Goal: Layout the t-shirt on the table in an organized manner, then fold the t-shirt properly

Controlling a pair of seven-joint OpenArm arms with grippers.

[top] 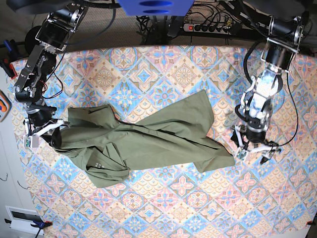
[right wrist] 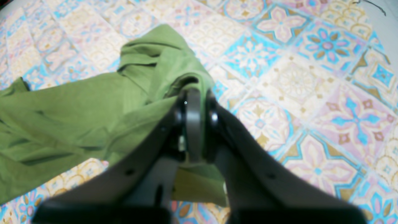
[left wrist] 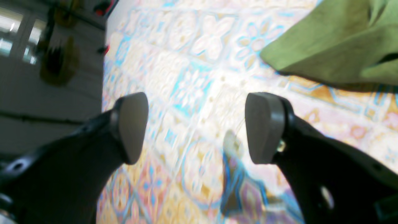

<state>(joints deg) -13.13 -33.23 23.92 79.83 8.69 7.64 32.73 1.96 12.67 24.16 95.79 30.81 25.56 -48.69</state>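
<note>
With my right end effector [right wrist: 194, 124] clamped on the shirt [top: 148, 141] and the left [left wrist: 199, 127] gaping empty, I should regrasp a corner and spread it flat on the table [top: 198, 69].

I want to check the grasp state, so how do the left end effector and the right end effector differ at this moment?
The left end effector has its jaws wide apart with nothing between them; the right end effector is shut on the t-shirt. The left one is apart from the cloth, beside the shirt's one end; the right one sits at the opposite end, touching it. Both are raised over the table.
</note>
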